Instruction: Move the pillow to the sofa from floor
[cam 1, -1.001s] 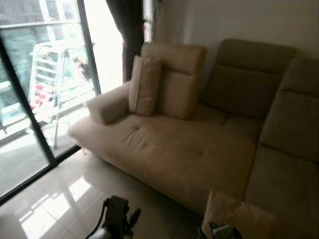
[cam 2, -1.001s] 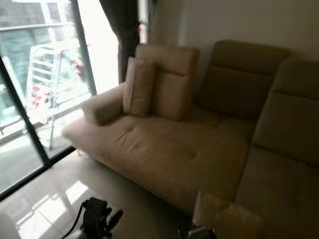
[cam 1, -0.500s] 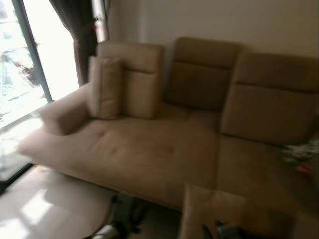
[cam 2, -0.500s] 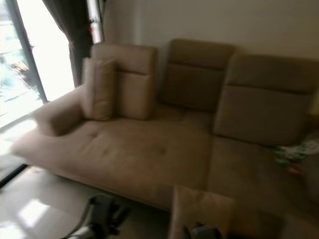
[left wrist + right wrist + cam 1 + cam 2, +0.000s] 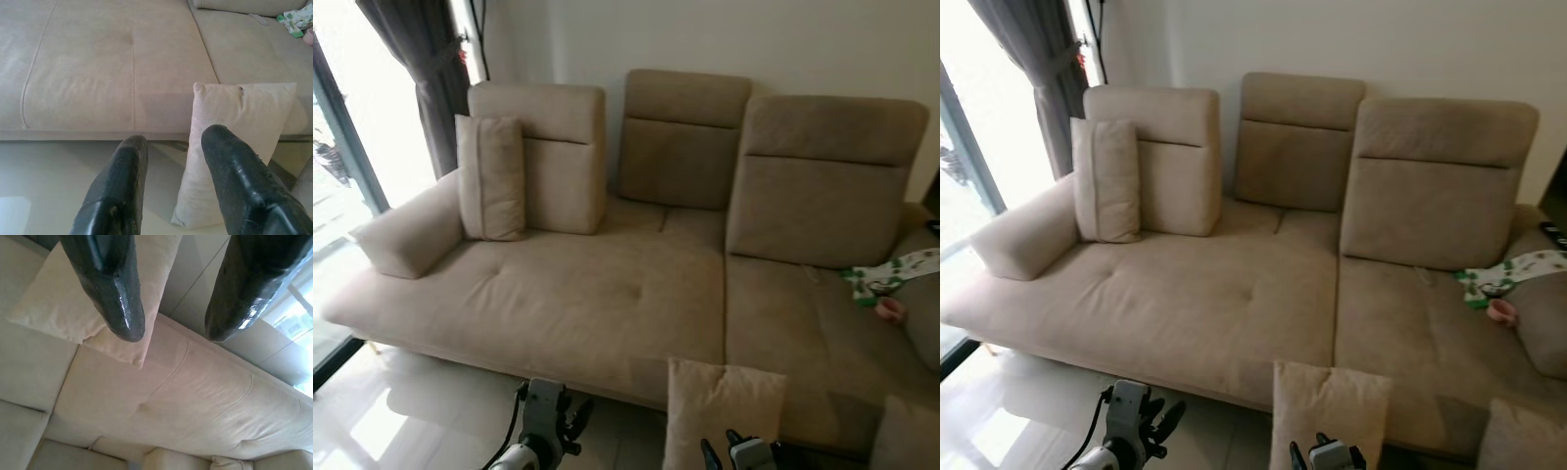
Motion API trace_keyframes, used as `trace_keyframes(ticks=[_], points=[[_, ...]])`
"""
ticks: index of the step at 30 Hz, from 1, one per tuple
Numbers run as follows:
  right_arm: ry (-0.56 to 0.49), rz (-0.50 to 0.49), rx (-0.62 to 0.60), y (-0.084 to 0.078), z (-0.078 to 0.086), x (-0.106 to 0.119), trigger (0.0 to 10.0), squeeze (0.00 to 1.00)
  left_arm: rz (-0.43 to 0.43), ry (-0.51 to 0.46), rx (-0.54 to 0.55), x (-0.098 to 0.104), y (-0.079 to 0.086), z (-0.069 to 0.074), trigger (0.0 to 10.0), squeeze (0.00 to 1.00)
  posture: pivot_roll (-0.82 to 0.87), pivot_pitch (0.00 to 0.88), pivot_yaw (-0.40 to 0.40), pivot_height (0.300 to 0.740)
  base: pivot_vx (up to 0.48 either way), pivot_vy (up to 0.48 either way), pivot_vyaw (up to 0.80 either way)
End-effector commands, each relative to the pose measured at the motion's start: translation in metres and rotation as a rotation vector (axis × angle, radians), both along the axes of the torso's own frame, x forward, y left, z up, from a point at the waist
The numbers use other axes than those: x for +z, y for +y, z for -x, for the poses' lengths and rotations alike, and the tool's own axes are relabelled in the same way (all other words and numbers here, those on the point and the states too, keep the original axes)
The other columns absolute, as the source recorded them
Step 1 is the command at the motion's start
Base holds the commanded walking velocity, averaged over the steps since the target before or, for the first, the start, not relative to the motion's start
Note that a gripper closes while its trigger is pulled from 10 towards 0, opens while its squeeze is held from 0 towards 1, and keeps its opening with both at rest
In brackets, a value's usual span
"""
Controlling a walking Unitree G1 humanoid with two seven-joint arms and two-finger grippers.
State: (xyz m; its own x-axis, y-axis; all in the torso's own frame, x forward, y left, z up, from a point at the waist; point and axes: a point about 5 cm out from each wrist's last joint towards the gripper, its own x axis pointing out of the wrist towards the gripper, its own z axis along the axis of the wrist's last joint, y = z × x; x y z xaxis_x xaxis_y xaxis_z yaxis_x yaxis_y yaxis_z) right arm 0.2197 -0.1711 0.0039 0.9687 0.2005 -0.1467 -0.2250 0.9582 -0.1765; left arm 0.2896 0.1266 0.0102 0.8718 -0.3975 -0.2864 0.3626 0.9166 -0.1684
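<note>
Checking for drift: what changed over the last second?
The camera swung right, from the window to the full sofa, and both hands turned a little. The floor pillow stays propped against the sofa front; left hand and right hand remain open, holding nothing.

Glossy black fingers [image 5: 117,196], seemingly scuffed; silver wrists.

In the head views, the bottom edge cuts off our right end effector [image 5: 736,452] and the lower part of the pillow [image 5: 720,411] standing against the sofa [image 5: 607,304] front. The green-and-white item [image 5: 886,274] on the right seat is too small to identify, and the frame crops another cushion [image 5: 906,436] at the corner.
</note>
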Motion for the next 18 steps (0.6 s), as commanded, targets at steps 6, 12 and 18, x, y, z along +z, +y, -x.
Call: trace_keyframes(ticks=[6, 12, 18], points=[[-0.007, -0.003, 0.005, 0.0020, 0.0016, 0.0005, 10.0, 0.00, 0.009, 0.014, -0.004, -0.0024, 0.0002, 0.0024, 10.0, 0.00, 0.01, 0.000, 0.049, 0.740, 0.000, -0.059, 0.00], [-0.014, -0.004, 0.009, 0.0034, 0.0011, 0.0029, 10.0, 0.00, 0.005, 0.012, -0.014, -0.0026, -0.0014, 0.0030, 10.0, 0.00, 0.01, 0.000, 0.048, 0.740, 0.000, -0.480, 0.00], [-0.015, -0.004, 0.012, 0.0042, 0.0004, 0.0042, 10.0, 0.00, 0.000, 0.013, -0.017, -0.0027, -0.0022, 0.0031, 10.0, 0.00, 0.01, 0.000, 0.047, 0.740, 0.000, -0.480, 0.00]])
